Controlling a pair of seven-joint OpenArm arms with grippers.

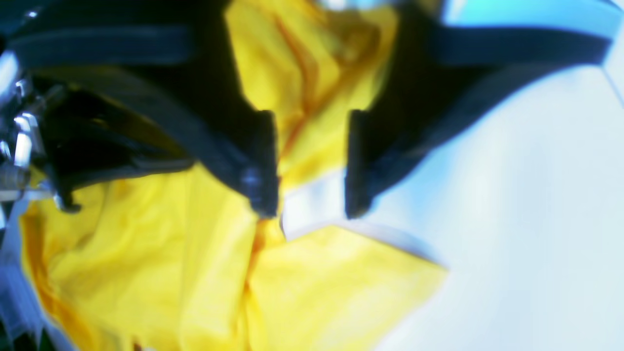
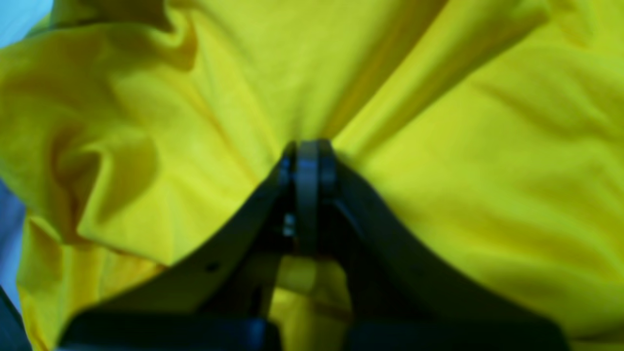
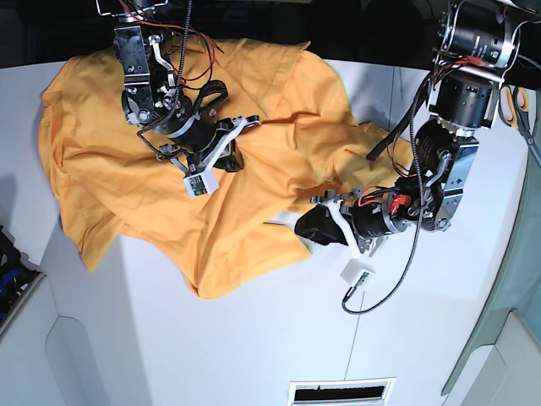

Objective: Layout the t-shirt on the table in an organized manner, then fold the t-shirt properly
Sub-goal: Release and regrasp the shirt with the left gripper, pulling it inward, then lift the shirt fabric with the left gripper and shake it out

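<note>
Across the left wrist view, one left gripper (image 1: 312, 165) shows two matte black fingers standing apart, with nothing pinched between them; behind the gap lie a creased fold of the t-shirt (image 1: 161, 273) and a strip of the smooth white table (image 1: 512, 219). The cloth here is soft, bright yellow, thrown into ridges with deeper orange shadow in the creases, and one flap ends in a pointed corner on the bare tabletop; the picture is blurred, so whether the tips touch the cloth cannot be told. Right wrist view: one right gripper (image 2: 307, 161), its two dark curved fingers pressed together at the tips with a gather of the t-shirt (image 2: 463, 170) caught there, pleats fanning outward from the pinch; fabric fills nearly the whole frame. Base view: one t-shirt (image 3: 127, 161), orange-yellow, lies rumpled and spread over the far left half of the white table (image 3: 254, 338), hem edges irregular, one lobe reaching toward the middle. Two arms are seen: the right gripper (image 3: 235, 159) rests on top of the cloth, the left gripper (image 3: 306, 227) at the cloth's near edge. One dark vent slot (image 3: 341, 392) sits at the near table edge.
</note>
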